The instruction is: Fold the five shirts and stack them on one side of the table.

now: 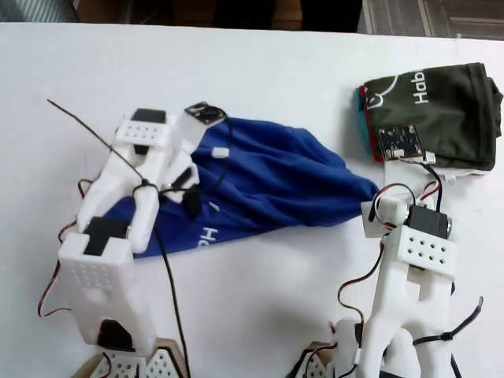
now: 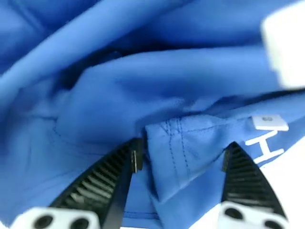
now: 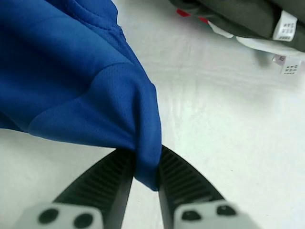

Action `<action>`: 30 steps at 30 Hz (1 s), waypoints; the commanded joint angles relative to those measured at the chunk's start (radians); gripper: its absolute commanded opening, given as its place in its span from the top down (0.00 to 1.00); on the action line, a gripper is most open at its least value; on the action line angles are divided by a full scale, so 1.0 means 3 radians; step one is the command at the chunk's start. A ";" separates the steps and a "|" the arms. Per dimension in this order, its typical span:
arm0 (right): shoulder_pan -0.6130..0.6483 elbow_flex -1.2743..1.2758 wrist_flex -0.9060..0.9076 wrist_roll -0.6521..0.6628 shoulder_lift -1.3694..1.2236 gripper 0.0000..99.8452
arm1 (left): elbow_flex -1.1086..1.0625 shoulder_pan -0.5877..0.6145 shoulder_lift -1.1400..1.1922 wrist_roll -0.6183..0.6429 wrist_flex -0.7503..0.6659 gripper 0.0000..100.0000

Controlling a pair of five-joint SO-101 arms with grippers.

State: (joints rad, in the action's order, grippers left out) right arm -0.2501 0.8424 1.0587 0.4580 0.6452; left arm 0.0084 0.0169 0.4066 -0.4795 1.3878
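right up close first: my right claw (image 3: 145, 155) is clamped tight on a corner of the blue shirt (image 1: 268, 185). both fingers pinch the cloth, and the corner is bunched to a point between them. from above, that pinched tip sits just ahead of the right arm, low over the white table (image 1: 260, 63).

over to my left claw (image 2: 183, 150): the jaws stand apart, with a folded, stitched hem of the same shirt lying between the two fingers, not squeezed. i can't tell whether either finger actually touches the cloth. a small white tag (image 2: 269, 123) shows on the shirt just past that hem, beside some white lettering.

looking down from overhead, the blue shirt lies crumpled across the middle of the table, stretched between the two arms. it's wide and bunched at the left arm's end and narrows to the point in the right claw. it's not folded.

further back, on the right side of the table, sits the stack of folded shirts (image 1: 433, 110). a dark green one with white print is on top, red and teal edges peek out on the side facing the blue shirt, and a pale edge shows beneath. the blue shirt's tip is near the stack but apart from it.
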 commanded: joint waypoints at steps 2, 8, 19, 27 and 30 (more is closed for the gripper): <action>-0.0018 -0.0036 -0.0059 0.0000 0.0151 0.98 | 0.0028 -0.0113 -0.0220 0.0343 0.0051 0.79; -0.0018 -0.0031 -0.0079 0.0000 0.0151 0.98 | 0.0033 -0.0128 -0.0245 0.0389 0.0066 0.89; -0.0018 -0.0066 -0.0146 -0.0061 0.0151 0.98 | 0.0488 -0.0123 -0.0389 0.0399 0.0476 0.97; 0.0432 -0.1048 0.0207 -0.0389 0.0120 0.98 | 0.1716 -0.0097 -0.0793 0.0389 0.1274 0.97; 0.0652 -0.1509 0.0294 -0.0394 0.0115 0.98 | 0.1777 -0.0036 -0.0926 0.0394 0.1309 0.97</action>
State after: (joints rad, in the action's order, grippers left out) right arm -0.1059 0.5416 1.1278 0.3491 0.6452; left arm 0.4826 -0.0153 0.2133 -0.3690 1.7530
